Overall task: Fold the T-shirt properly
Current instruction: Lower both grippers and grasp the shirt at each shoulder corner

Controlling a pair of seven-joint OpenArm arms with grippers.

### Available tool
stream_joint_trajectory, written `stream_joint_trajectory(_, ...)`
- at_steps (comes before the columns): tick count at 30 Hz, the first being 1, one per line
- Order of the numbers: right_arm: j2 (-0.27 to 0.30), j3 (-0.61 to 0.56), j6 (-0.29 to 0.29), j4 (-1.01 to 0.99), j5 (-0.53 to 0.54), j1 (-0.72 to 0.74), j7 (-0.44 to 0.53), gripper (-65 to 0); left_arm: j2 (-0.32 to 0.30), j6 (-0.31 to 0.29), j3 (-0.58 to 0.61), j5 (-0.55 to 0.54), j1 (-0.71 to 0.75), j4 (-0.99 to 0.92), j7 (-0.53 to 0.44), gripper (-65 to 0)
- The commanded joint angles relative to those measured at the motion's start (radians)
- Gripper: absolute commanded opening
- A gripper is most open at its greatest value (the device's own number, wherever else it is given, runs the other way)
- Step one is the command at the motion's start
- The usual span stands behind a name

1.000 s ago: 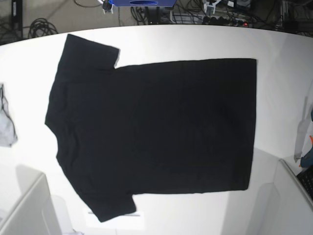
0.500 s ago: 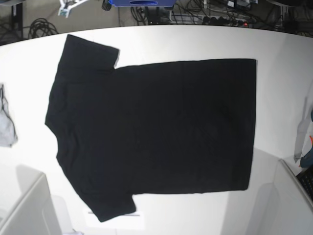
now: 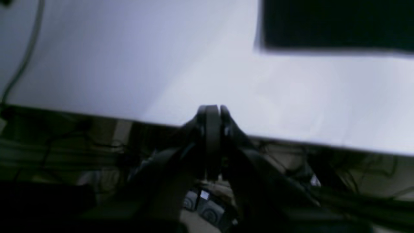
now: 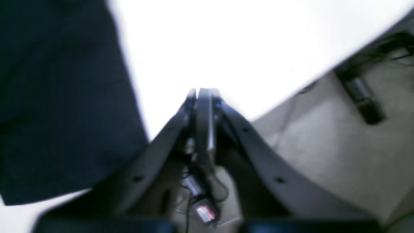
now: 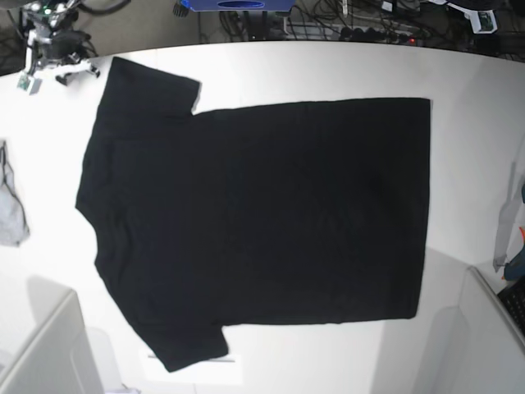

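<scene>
The white table (image 5: pixel 271 70) is bearing the flat T-shirt (image 5: pixel 262 222), ready for folding; I am hovering my right gripper (image 4: pixel 204 92) and left gripper (image 3: pixel 212 108) closed and empty.

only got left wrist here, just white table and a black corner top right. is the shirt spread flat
Observer: Yes, in the base view the T-shirt lies flat and unfolded, plain black side up.
Operator: where's the right gripper
Observer: The right gripper is shut, over the table beside a shirt edge.
Operator: anything else on the table
Observer: A small grey cloth lies at the left edge of the base view, apart from the shirt.
</scene>
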Motion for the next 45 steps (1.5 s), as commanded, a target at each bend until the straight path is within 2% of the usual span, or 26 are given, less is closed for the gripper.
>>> stream_joint_trajectory(1,0.016,0.018,0.035,0.018,0.025,0.032,-0.032,-45.8,-0.01,0.005,-0.019,-0.001,0.02,0.015,-0.016,-65.0)
stream_joint_trajectory(3,0.02,0.037,0.088,0.007,0.033,0.09,-0.102,-35.7,-0.008,0.005,-0.027,-0.001,0.019,0.026,-0.014,-65.0)
stream_joint_trajectory(7,0.023,0.087,0.188,-0.065,0.032,0.185,-0.155,-29.7,-0.002,0.007,-0.028,-0.01,-0.017,0.015,-0.016,-65.0)
stream_joint_trajectory(11,0.06,0.093,0.233,-0.154,0.033,0.234,-0.21,-27.5,0.042,0.008,-0.03,-0.012,-0.058,0.001,-0.023,-65.0)
stream_joint_trajectory(14,0.059,0.088,0.243,-0.176,0.033,0.24,-0.233,-26.1,0.044,0.008,-0.03,-0.012,-0.063,0.004,-0.023,-65.0)
stream_joint_trajectory(18,0.055,0.082,0.309,-0.183,0.033,0.24,-0.239,-26.6,0.044,0.008,-0.021,-0.01,-0.08,0.007,-0.014,-65.0)
stream_joint_trajectory(20,0.04,0.079,0.312,-0.183,0.033,0.24,-0.239,-26.6,0.044,0.008,-0.022,-0.008,-0.089,0.003,0.032,-65.0)
stream_joint_trajectory(23,0.036,0.041,0.314,-0.183,0.033,0.226,-0.239,-26.3,0.044,0.007,-0.031,-0.01,-0.115,0.013,0.17,-65.0)
stream_joint_trajectory(24,0.036,0.019,0.314,-0.183,0.033,0.22,-0.239,-26.3,0.044,0.007,-0.031,-0.012,-0.126,0.013,0.202,-63.2)
stream_joint_trajectory(26,0.031,-0.009,0.314,-0.193,0.033,0.219,-0.239,-26.3,0.044,0.007,-0.03,-0.012,-0.133,0.013,0.214,-50.8)
stream_joint_trajectory(27,0.031,-0.016,0.314,-0.205,0.033,0.219,-0.239,-26.3,0.046,0.007,-0.03,-0.012,-0.133,0.016,0.214,-47.2)
stream_joint_trajectory(34,0.031,-0.016,0.314,-0.278,0.033,0.211,-0.23,-26.7,0.047,0.007,-0.03,-0.016,-0.189,0.026,0.224,-32.7)
stream_joint_trajectory(37,0.031,-0.022,0.314,-0.274,0.033,0.2,-0.23,-26.7,0.046,0.005,-0.03,-0.114,-0.212,0.024,0.225,-23.7)
stream_joint_trajectory(39,0.031,-0.021,0.314,-0.275,0.033,0.197,-0.23,-27.0,0.042,0.005,-0.03,-0.214,-0.213,0.024,0.227,-21.1)
stream_joint_trajectory(41,0.031,-0.015,0.314,-0.282,0.035,0.197,-0.23,-31.5,0.023,0.005,-0.021,-0.283,-0.241,0.024,0.233,-20.9)
stream_joint_trajectory(43,0.031,-0.015,0.314,-0.283,0.035,0.197,-0.23,-42.5,0.018,0.005,-0.022,-0.321,-0.281,0.013,0.297,-19.9)
stream_joint_trajectory(45,0.031,-0.015,0.314,-0.283,0.035,0.197,-0.23,-57.6,0.021,0.005,-0.034,-0.36,-0.344,-0.007,0.409,-19.9)
